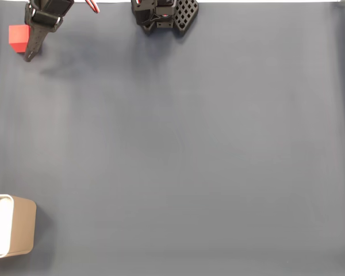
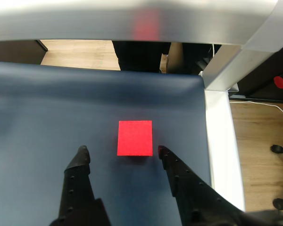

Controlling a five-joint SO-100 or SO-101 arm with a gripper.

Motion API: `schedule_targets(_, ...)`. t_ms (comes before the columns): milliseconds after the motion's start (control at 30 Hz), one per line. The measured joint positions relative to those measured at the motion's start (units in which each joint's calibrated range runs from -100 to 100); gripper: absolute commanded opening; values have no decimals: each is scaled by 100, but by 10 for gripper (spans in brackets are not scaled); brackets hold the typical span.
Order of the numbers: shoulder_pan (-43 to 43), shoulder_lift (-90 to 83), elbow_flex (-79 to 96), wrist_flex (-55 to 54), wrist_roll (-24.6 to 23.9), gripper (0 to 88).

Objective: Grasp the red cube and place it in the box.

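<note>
The red cube sits on the dark mat at the far top left of the fixed view, right beside my black gripper. In the wrist view the red cube lies just ahead of my gripper, which is open. Its two black fingers stand apart, and the cube is just beyond the gap between their tips, nearer the right fingertip, not touching either. The box, tan outside and white inside, stands at the bottom left edge of the fixed view, far from the cube.
The arm's black base is at the top centre of the fixed view. The dark mat's edge runs close to the right of the cube in the wrist view, with a white table rim and wooden floor beyond.
</note>
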Motion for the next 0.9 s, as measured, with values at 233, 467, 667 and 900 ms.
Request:
schedule_targets(233,0,217,-118,-88,0,342)
schedule_targets(467,0,382,-199,-95,0,342)
schedule_targets(667,0,547,-344,-95,0,342)
schedule_targets(900,-59,782,-561,-127,-54,342)
